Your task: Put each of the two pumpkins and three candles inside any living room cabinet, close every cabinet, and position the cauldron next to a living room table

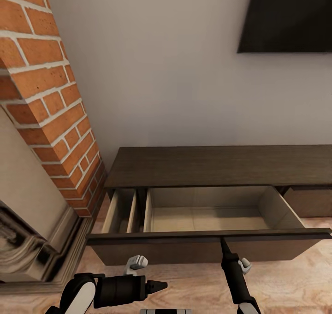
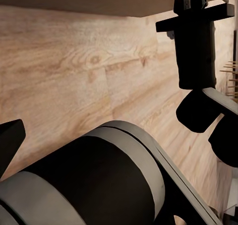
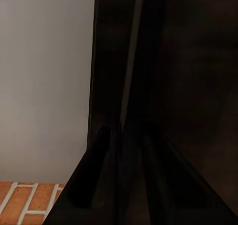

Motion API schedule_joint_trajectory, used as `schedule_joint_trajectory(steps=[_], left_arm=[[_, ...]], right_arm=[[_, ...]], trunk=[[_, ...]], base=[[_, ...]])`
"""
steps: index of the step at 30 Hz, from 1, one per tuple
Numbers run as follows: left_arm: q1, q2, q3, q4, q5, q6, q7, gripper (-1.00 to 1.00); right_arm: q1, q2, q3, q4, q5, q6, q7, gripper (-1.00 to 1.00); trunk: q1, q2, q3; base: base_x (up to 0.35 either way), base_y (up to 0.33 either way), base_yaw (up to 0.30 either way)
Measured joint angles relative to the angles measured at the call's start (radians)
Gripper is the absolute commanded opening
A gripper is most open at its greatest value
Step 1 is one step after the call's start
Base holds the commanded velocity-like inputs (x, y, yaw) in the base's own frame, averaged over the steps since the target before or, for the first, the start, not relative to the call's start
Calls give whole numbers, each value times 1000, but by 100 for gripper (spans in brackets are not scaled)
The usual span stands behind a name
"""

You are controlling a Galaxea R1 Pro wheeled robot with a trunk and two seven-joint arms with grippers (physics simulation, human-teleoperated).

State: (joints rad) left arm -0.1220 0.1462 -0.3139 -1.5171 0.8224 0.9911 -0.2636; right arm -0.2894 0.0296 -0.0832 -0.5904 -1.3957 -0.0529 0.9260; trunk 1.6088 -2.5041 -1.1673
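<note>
The cabinet stands against the pale wall, directly ahead of the robot and below the dark television screen. It is a long, low unit in dark brown wood with a flat, bare top. One wide drawer is pulled fully out; its interior is pale wood and holds nothing visible. The dark drawer front faces the robot. A narrower pale compartment shows open just beside it, toward the brick chimney.

Judgement: the drawer stands open to receive the pumpkins and candles, none of which are placed yet.

The right end effector rests against the top edge of the drawer front, fingers pointed toward the wall. In the right wrist view its two dark fingers lie close together along the dark panel; whether they clamp the edge or merely touch it cannot be told. This position suits pulling or pushing the drawer.

The left end effector hangs low over the wood floor, pointing across toward the right arm, well short of the drawer. Its finger state cannot be told.

The brick chimney and a pale fireplace surround stand at the left.
</note>
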Motion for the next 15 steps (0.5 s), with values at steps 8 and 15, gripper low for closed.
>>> schedule_joint_trajectory(steps=[8,15], left_arm=[[0,0,0,0,0,0,0,100],[0,-1,0,0,0,0,0,100]], right_arm=[[0,0,0,0,0,0,0,-100],[0,0,0,0,0,0,0,-100]], trunk=[[0,0,0],[0,0,0]], base=[[-78,0,0],[-9,0,0]])
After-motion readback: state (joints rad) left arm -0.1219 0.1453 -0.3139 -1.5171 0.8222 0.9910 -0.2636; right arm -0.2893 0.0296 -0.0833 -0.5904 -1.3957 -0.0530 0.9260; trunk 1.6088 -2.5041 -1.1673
